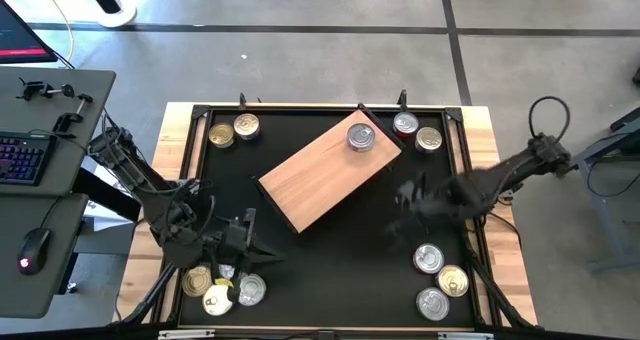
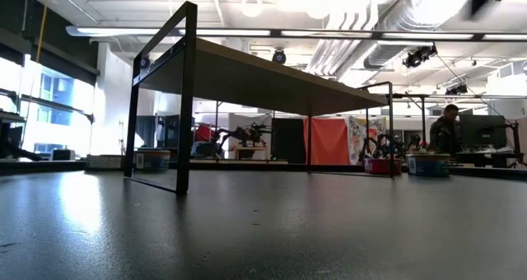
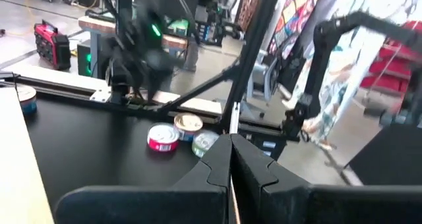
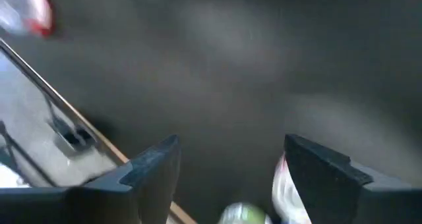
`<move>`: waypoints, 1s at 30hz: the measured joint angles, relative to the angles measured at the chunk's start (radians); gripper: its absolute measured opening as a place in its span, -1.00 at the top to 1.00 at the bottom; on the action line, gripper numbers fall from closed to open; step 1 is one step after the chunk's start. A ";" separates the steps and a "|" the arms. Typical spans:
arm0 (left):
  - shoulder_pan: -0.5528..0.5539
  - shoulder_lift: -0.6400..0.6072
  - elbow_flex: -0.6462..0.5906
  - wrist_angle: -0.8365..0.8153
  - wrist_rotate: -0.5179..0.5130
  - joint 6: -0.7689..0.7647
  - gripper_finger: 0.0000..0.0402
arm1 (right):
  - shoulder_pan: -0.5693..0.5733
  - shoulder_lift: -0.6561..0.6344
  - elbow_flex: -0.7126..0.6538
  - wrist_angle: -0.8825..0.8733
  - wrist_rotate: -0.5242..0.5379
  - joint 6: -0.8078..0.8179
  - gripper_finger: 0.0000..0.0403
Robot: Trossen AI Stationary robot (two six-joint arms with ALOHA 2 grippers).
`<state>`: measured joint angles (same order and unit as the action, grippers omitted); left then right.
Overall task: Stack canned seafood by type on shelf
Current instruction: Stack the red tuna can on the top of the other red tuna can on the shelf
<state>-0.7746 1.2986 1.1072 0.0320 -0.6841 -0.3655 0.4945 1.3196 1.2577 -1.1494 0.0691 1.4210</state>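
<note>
Black tabletop (image 1: 330,250) | shelf (image 1: 330,170): 1 tin (image 1: 361,137) | off-shelf tins: 11

Bare black tabletop (image 1: 330,270) lies open between shelf (image 1: 325,175) and near tins (image 1: 440,278).

A wooden board (image 1: 330,170) lies at an angle on the black table (image 1: 320,265) with one tin (image 1: 361,137) on its far end. The left gripper (image 1: 268,252) rests near four tins (image 1: 222,288). The right gripper (image 1: 405,198) hovers, blurred, beside the board.
</note>
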 joint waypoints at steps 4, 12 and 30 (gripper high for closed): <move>0.016 0.000 0.000 0.049 0.030 0.001 1.00 | 0.153 0.004 -0.142 0.065 -0.096 0.243 -0.17; 0.078 0.108 0.000 0.051 0.126 0.094 1.00 | 0.324 0.015 -0.321 0.119 -0.108 0.583 0.90; 0.121 0.614 0.156 0.387 0.211 0.305 1.00 | 0.330 0.243 -0.370 0.286 -0.184 0.577 1.00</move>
<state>-0.6540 1.9126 1.2630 0.4191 -0.4728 -0.0607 0.8249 1.5630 0.8877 -0.8637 -0.1148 1.9981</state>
